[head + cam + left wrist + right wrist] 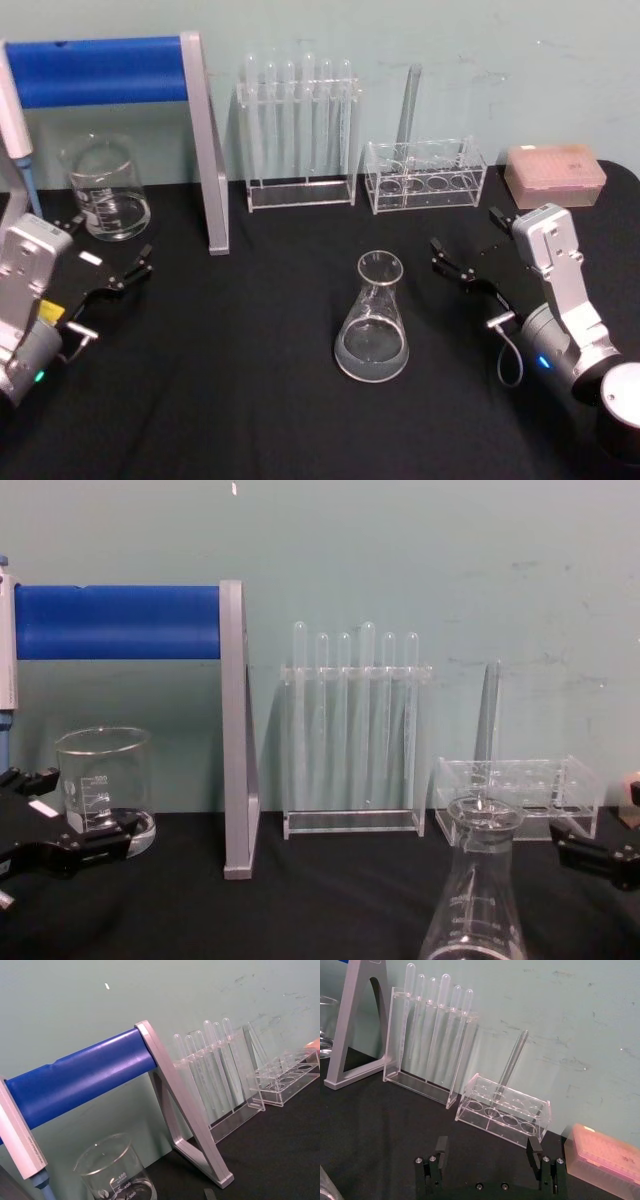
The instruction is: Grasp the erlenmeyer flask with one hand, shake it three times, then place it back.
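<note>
With the erlenmeyer flask (pixel 372 320) standing upright at lower centre of the head view on the bench (pixel 250 400), the right hand (pixel 452 258) — spread wide, empty — lies nearer, just right of its neck, than the open, empty left hand (pixel 108 258) at far left.

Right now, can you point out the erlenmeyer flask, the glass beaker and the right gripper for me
erlenmeyer flask (pixel 373 328): head view, on its sloping glass wall.
glass beaker (pixel 104 190): head view, on its side wall with the printed marks.
right gripper (pixel 452 264): head view, midway between its open fingertips.
</note>
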Action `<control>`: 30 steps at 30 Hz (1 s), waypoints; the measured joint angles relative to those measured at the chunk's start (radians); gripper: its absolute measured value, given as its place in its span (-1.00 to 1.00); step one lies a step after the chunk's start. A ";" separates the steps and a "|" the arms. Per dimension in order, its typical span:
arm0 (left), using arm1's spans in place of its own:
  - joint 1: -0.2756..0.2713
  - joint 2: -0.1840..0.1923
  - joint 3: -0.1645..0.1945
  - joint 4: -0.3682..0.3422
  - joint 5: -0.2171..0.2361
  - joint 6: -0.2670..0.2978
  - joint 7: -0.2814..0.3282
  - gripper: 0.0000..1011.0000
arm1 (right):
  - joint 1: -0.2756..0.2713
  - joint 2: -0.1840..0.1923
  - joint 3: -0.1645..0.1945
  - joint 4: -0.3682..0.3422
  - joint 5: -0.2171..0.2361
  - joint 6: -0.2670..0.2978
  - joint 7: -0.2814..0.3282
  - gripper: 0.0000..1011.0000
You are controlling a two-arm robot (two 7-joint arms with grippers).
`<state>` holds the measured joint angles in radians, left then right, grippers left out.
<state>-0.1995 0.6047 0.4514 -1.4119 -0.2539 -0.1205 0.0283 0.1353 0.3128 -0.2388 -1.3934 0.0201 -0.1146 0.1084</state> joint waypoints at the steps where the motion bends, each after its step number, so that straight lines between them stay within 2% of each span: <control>1: 0.000 0.000 0.000 0.000 0.000 0.000 0.000 0.98 | 0.000 0.000 0.000 0.000 0.000 0.000 0.000 0.98; 30: 0.000 0.000 0.000 0.000 0.000 0.000 0.000 0.98 | 0.000 0.000 0.000 0.000 0.000 0.000 0.000 0.98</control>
<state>-0.1996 0.6047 0.4514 -1.4120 -0.2539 -0.1205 0.0283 0.1353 0.3128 -0.2388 -1.3934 0.0201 -0.1146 0.1084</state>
